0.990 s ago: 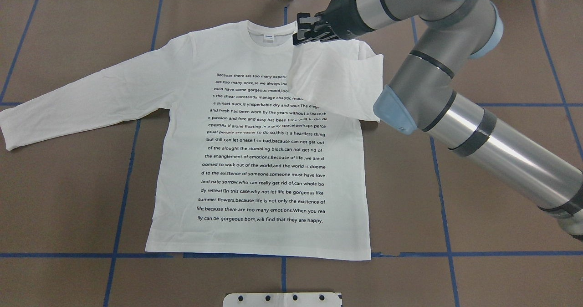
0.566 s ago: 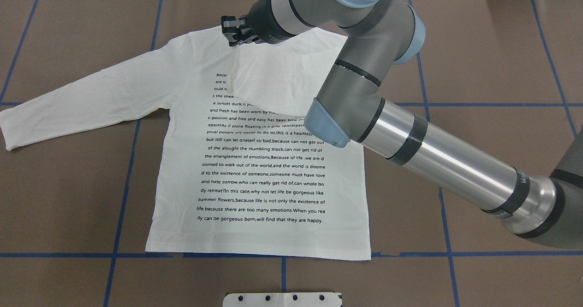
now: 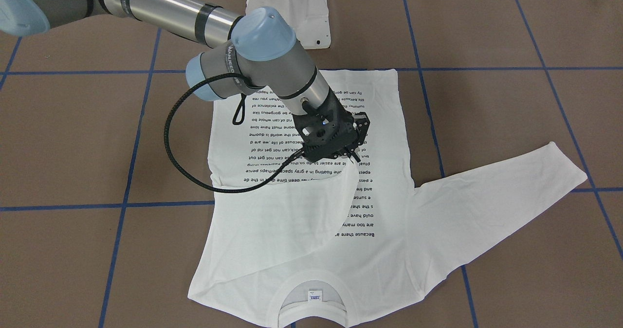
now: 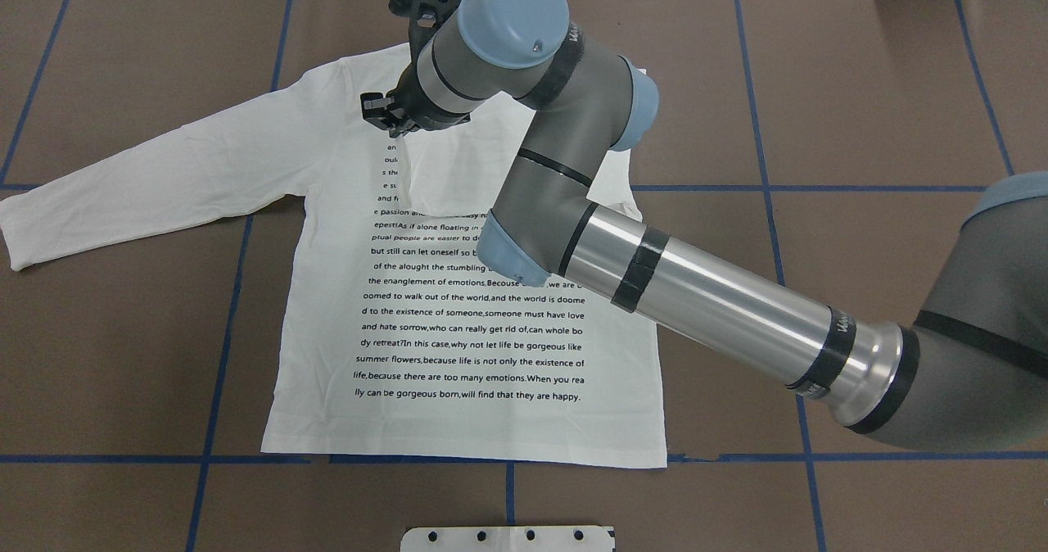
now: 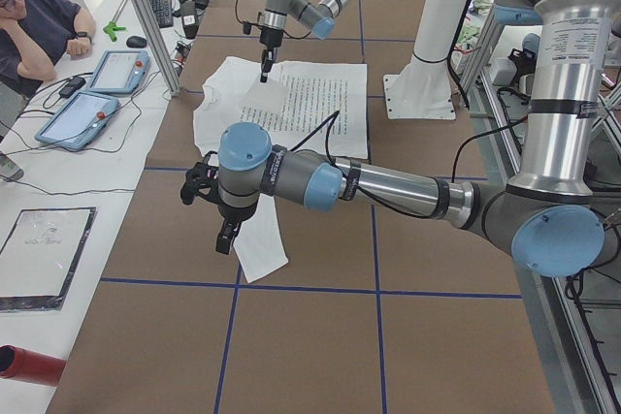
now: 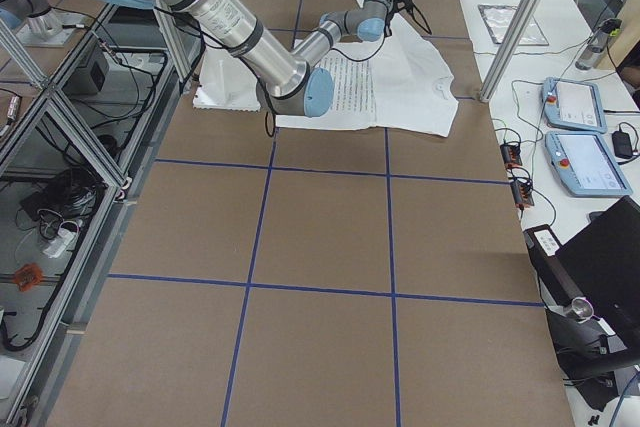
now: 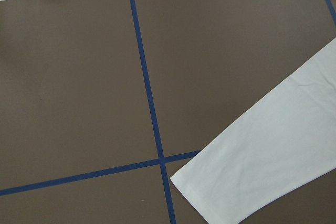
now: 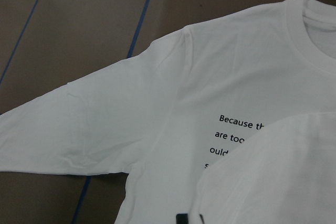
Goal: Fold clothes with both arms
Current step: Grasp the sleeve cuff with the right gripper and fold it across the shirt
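The white long-sleeved T-shirt lies flat, text side up, neck at the far side. My right gripper is shut on the end of the shirt's right sleeve and holds it well above the chest, over the top text lines. In the front view that gripper pinches the lifted fabric. The right wrist view shows the folded sleeve beside the text. The other sleeve lies stretched out to the left. My left gripper hovers over that sleeve's cuff; I cannot tell whether it is open or shut.
The white pedestal base stands at the robot's side of the table. Blue tape lines cross the brown tabletop. A person sits by teach pendants at the far side. A red cylinder lies near the table's left end.
My right gripper has carried the sleeve leftwards across the neck and then towards the robot, so the folded sleeve now covers more of the top text lines.
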You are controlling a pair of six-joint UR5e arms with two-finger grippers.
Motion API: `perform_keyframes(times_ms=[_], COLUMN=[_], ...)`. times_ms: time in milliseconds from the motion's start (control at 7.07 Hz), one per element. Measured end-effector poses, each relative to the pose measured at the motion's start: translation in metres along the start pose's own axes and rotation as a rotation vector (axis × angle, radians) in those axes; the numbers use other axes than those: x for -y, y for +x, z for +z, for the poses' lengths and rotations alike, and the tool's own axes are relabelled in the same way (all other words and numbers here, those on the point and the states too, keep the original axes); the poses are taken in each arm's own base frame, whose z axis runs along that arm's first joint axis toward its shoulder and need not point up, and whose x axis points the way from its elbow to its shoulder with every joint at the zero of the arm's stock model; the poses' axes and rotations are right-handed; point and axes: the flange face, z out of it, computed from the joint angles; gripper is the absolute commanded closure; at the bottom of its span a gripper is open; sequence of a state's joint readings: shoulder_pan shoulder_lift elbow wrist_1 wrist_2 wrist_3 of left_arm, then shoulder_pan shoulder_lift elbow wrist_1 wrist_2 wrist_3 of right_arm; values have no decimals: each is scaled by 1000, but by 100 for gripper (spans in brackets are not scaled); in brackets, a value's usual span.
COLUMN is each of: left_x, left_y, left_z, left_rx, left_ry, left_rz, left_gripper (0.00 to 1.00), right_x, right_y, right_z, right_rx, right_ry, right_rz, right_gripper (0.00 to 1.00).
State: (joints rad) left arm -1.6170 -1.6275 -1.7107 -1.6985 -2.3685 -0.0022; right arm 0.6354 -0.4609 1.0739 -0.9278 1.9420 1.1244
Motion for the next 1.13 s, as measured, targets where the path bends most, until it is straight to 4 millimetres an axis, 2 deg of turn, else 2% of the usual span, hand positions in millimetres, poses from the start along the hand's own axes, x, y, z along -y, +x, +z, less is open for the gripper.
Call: perform_keyframes(times_ms=[283, 566, 707, 1132], left_x=[1, 1, 1, 4], left_y=[0, 0, 0, 1], left_z=[0, 0, -1, -2], left_rx=[0, 1, 2, 4], left_ry=[0, 1, 2, 6], left_rz=[-1, -1, 0, 3], left_gripper=[1, 1, 1, 1], right_x=[18, 18, 14, -12], right_y=[-15, -38, -49, -77], right_z=[42, 70, 75, 88], right_rx=[-83, -143, -149, -133], right_ry=[-25, -23, -15, 51], right_rz=[9, -7, -17, -57], right_gripper=[100, 100, 1, 0])
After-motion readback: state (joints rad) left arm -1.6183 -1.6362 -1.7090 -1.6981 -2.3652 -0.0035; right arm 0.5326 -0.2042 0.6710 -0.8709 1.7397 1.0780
